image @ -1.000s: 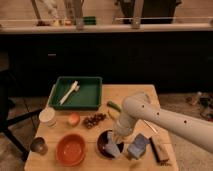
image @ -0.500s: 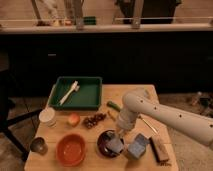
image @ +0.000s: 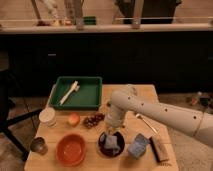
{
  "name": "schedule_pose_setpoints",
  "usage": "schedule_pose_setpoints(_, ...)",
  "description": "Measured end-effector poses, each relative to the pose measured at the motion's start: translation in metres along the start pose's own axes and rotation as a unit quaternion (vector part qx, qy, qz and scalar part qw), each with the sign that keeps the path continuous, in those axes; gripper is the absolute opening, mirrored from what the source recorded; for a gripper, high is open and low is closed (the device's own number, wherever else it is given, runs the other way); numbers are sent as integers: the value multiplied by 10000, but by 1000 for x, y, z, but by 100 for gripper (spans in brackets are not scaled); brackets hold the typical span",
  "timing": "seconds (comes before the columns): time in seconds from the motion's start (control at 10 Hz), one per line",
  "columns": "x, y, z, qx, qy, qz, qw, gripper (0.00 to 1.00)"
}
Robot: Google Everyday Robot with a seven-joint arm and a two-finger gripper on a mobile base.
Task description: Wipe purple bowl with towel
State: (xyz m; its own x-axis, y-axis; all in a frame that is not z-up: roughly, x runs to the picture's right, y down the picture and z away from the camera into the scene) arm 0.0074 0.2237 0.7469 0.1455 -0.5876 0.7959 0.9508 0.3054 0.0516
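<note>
The purple bowl (image: 102, 150) sits near the table's front edge, right of the orange bowl (image: 70, 149). The grey-blue towel (image: 112, 145) hangs down into the purple bowl and covers part of its inside. My gripper (image: 111, 132) points straight down over the bowl at the end of the white arm (image: 150, 111), which reaches in from the right, and it holds the towel's top.
A green tray (image: 87, 97) with a white brush (image: 68, 92) lies at the back left. A white cup (image: 47, 116), a peach (image: 74, 119), grapes (image: 92, 120) and a metal cup (image: 38, 145) stand nearby. A blue-grey sponge block (image: 137, 147) and dark brush (image: 159, 148) lie right of the bowl.
The arm has shifted left and the gripper with the towel has moved from the bowl's right rim toward its middle.
</note>
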Motion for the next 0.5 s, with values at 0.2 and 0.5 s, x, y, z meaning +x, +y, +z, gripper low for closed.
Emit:
schedule_pose_setpoints(0.2, -13, -12, -2, 37, -20, -209, 9998, 0)
schedule_pose_setpoints(0.5, -45, -11, -4, 129, -109, -299, 9994, 0)
